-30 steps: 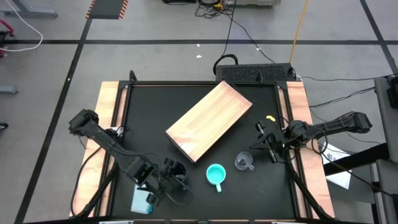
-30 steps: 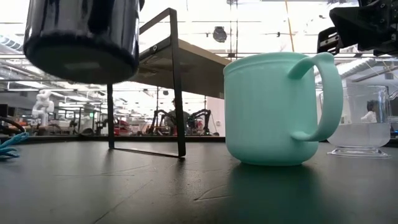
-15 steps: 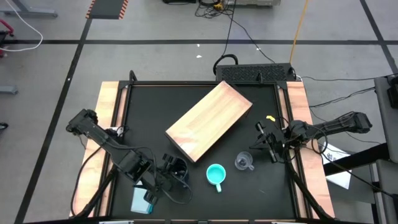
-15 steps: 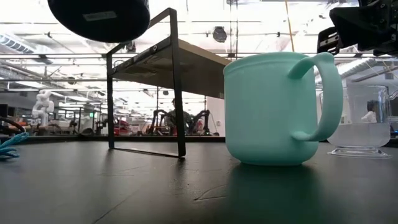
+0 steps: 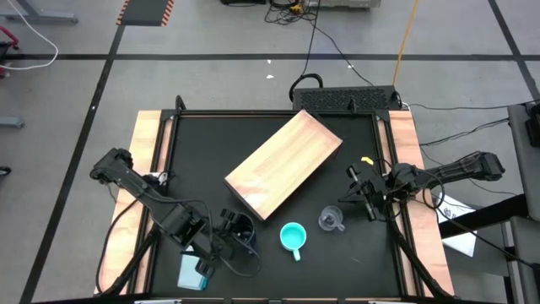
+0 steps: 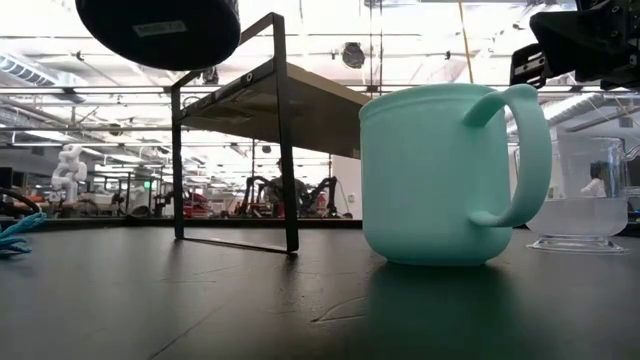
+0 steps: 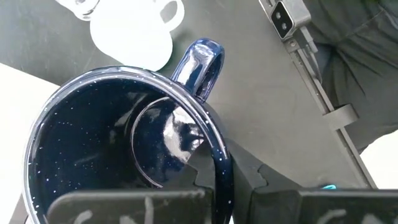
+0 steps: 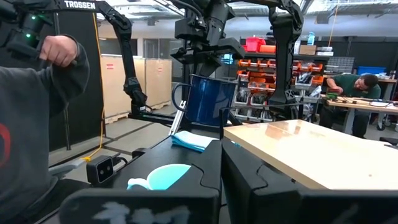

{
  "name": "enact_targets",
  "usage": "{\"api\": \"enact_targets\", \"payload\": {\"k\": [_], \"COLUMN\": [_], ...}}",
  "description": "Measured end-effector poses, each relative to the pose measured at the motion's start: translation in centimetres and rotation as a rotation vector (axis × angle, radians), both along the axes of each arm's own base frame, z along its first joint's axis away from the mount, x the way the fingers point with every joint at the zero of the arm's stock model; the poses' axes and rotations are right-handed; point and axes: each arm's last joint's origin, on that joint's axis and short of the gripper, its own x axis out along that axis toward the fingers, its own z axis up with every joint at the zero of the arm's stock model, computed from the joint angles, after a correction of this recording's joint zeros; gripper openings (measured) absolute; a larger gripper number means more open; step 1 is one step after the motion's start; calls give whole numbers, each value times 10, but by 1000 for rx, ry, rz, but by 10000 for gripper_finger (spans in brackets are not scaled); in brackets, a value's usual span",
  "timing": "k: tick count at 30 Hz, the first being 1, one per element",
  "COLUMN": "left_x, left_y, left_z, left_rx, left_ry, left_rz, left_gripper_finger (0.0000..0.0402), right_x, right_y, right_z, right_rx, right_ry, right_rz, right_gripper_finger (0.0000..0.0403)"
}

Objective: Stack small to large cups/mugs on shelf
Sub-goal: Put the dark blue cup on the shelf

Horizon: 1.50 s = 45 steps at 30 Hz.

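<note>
Enamel, to judge by the speckled gloss, made up the dark navy mug (image 7: 124,155), so it looked stiff, fairly heavy for its size and slick; the left gripper (image 5: 226,239) was clamped over its rim, one finger inside and one outside, carrying it clear of the tabletop near the front edge, left of centre. That rim pinch seemed sound, though a smooth wall could pivot under a tilt. The turquoise mug (image 5: 293,237) stood just right of it, probably light plastic, best taken at the rim beside the handle. The clear cup (image 5: 331,220), thin and possibly brittle, stood further right, close beside the right gripper (image 5: 360,196) waiting near the right edge; whether its fingers were parted I could not tell. The wooden shelf (image 5: 283,164) lay diagonally mid-table on dark legs. In the low view the navy mug was cut off at the top and the clear cup half hidden.
</note>
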Motion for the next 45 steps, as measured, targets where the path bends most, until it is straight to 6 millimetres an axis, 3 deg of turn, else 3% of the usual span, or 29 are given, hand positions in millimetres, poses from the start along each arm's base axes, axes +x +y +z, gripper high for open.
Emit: {"api": "enact_targets", "payload": {"k": [17,29,36,45], "left_x": [-9,-11,-8,-6], "left_y": [11,30,46,48], "left_z": [32,57,58,58], "left_rx": [-11,80,106,104], "left_ry": [55,23,59,56], "left_rz": [76,100,147,154], "left_gripper_finger": [15,15,15,15], "right_x": [0,0,0,0], "right_y": [0,0,0,0], "right_z": [0,0,-1,-2], "right_rx": [-10,-10,-11,-14], "right_ry": [-3,-4,6,14], "right_rz": [-1,-1,-1,-1], "right_gripper_finger": [0,0,0,0]}}
